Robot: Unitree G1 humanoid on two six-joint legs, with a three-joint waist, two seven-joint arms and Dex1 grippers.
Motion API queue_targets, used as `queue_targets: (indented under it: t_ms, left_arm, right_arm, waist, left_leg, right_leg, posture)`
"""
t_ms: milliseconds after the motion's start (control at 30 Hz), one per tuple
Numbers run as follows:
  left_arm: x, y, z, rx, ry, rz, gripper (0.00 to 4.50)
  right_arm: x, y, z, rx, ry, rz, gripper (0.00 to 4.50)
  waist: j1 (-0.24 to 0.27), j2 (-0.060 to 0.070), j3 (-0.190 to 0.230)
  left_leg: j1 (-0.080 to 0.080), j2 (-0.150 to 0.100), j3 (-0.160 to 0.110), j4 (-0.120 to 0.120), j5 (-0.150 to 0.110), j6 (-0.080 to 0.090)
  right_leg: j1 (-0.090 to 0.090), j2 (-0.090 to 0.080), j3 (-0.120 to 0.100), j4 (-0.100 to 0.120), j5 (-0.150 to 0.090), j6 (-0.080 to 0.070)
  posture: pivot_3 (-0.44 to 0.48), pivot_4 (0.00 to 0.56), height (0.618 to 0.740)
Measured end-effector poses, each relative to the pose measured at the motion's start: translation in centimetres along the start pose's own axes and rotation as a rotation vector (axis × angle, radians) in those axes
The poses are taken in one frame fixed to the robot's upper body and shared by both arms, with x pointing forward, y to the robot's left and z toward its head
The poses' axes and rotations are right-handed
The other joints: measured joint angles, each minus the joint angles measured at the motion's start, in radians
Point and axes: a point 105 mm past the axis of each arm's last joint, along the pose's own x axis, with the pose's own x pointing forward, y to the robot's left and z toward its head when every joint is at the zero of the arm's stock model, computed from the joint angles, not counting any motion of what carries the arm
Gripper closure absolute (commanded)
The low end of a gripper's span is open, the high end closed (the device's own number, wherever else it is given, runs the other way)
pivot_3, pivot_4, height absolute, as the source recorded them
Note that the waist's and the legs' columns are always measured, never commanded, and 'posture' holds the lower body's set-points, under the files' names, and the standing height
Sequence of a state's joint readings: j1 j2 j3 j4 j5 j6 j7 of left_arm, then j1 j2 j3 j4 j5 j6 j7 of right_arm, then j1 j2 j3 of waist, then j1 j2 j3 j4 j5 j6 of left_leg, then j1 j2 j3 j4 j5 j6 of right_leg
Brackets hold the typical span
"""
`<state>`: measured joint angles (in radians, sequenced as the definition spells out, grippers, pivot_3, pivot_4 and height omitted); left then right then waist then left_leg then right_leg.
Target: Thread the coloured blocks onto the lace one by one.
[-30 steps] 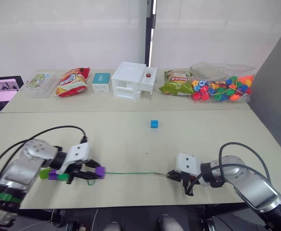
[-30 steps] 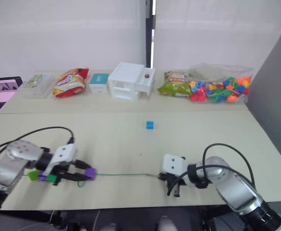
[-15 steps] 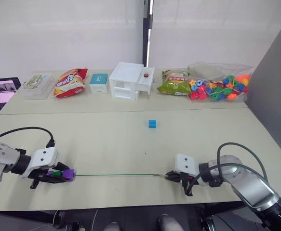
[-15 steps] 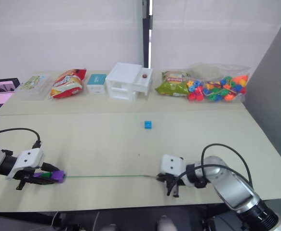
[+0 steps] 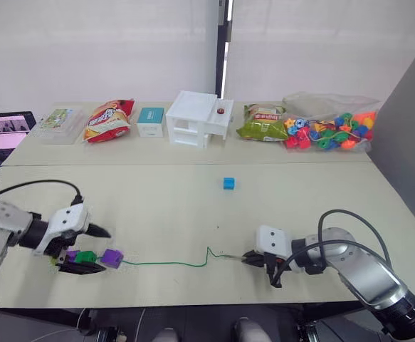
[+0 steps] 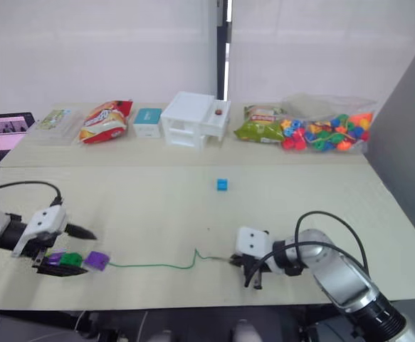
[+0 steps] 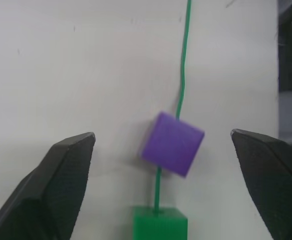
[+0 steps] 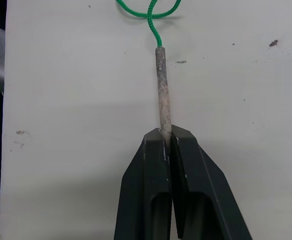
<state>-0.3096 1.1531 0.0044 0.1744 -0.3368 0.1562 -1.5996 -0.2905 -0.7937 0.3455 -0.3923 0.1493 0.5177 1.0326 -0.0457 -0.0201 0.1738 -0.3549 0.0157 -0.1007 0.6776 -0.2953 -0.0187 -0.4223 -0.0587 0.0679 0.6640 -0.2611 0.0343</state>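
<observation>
Lace (image 5: 171, 263) now slack, kinked; purple block (image 7: 172, 143) tilted.

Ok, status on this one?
Left tool open around threaded purple block. Right tool shut on lace tip. Blue block unthreaded. Nothing obstructing.

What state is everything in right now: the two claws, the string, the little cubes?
Left gripper: open, fingers either side of the purple block.
Right gripper: shut on the lace's tip.
Lace: slack, kinked, lying on the table.
Purple block: threaded, tilted.
Green block: threaded, behind the purple one.
Blue block: loose, unthreaded.
</observation>
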Motion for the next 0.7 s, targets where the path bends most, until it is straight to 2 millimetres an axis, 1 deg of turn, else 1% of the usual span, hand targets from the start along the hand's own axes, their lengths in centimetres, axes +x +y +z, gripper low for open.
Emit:
queue_targets:
  t_ms: [100, 167, 200, 233, 267, 300, 433, 500, 600, 700]
  left_arm:
    - [-0.3, 0.1, 2.9, 0.011, -0.053, -0.018, 0.03]
    - [0.0, -0.1, 4.7, 0.019, -0.099, -0.032, 0.03]
    - [0.6, -0.3, 6.1, 0.039, -0.150, -0.038, 0.03]
    - [1.2, -0.4, 6.8, 0.052, -0.179, -0.044, 0.03]
    - [2.3, -0.7, 7.8, 0.063, -0.230, -0.049, 0.03]
    - [3.3, -1.0, 8.4, 0.067, -0.266, -0.060, 0.03]
    - [7.4, -2.3, 9.6, 0.045, -0.373, -0.087, 0.03]
    - [9.5, -2.9, 10.3, 0.057, -0.400, -0.099, 0.03]
    - [11.3, -2.8, 10.3, 0.078, -0.395, -0.076, 0.03]
    - [12.9, -2.7, 10.1, 0.059, -0.417, -0.087, 0.03]
  right_arm:
    - [0.3, 0.0, 0.2, 0.010, -0.011, -0.003, 4.50]
    - [0.4, 0.0, 0.3, 0.015, -0.017, -0.006, 4.50]
    - [0.6, -0.1, 0.6, 0.009, -0.025, -0.009, 4.50]
    - [0.8, -0.1, 0.8, 0.004, -0.034, -0.008, 4.50]
    - [1.1, -0.1, 1.2, 0.002, -0.046, -0.008, 4.50]
    - [1.3, -0.1, 1.4, 0.002, -0.051, -0.006, 4.50]
    - [1.8, -0.3, 1.8, 0.005, -0.050, -0.011, 4.50]
    - [2.1, -0.4, 2.2, -0.004, -0.054, -0.011, 4.50]
    - [2.5, -0.3, 2.4, -0.001, -0.052, -0.003, 4.50]
    - [2.6, -0.2, 2.5, -0.005, -0.050, 0.002, 4.50]
  waist:
    - [0.000, 0.000, 0.000]
    - [-0.001, 0.000, 0.000]
    - [-0.001, 0.000, 0.000]
    - [-0.001, 0.000, 0.000]
    - [-0.001, 0.000, 0.000]
    - [-0.001, 0.000, 0.000]
    - [0.001, 0.000, 0.000]
    - [0.003, 0.000, 0.000]
    - [0.004, 0.000, 0.000]
    - [0.003, 0.000, 0.000]
  left_leg:
    - [0.000, 0.000, 0.000, 0.000, 0.000, 0.000]
    - [0.000, 0.000, 0.000, 0.000, 0.000, 0.000]
    - [0.001, 0.000, 0.000, 0.000, 0.000, 0.000]
    - [0.001, 0.000, 0.000, 0.000, 0.000, 0.000]
    - [0.001, 0.000, 0.000, 0.000, 0.000, 0.000]
    - [0.000, 0.000, 0.000, 0.000, 0.000, 0.000]
    - [0.000, 0.000, -0.001, 0.000, 0.000, 0.000]
    - [0.000, -0.001, -0.001, 0.001, 0.000, 0.000]
    - [0.000, -0.001, -0.001, 0.000, 0.000, 0.000]
    - [0.000, -0.001, -0.001, 0.001, 0.000, 0.000]
  right_leg:
    - [0.000, 0.000, 0.000, 0.000, 0.000, 0.000]
    - [0.000, 0.000, 0.000, 0.000, 0.000, 0.000]
    - [0.000, 0.000, 0.000, 0.000, 0.000, 0.000]
    - [0.000, 0.000, 0.000, 0.000, 0.000, 0.000]
    - [0.000, 0.000, 0.000, 0.000, 0.000, 0.000]
    - [0.000, 0.000, 0.000, 0.001, 0.000, 0.000]
    - [0.000, 0.000, 0.000, 0.000, 0.000, 0.000]
    - [0.000, -0.001, 0.000, 0.000, 0.000, 0.000]
    - [0.000, -0.001, 0.000, 0.000, 0.000, 0.000]
    - [0.000, -0.001, 0.000, 0.000, 0.000, 0.000]
  posture:
    - [0.000, 0.150, 0.740]
    - [0.000, 0.150, 0.740]
    - [0.000, 0.150, 0.740]
    - [0.000, 0.150, 0.740]
    - [0.000, 0.150, 0.740]
    - [0.000, 0.150, 0.740]
    - [0.000, 0.150, 0.740]
    - [0.000, 0.150, 0.740]
    - [0.000, 0.150, 0.740]
    - [0.000, 0.150, 0.740]
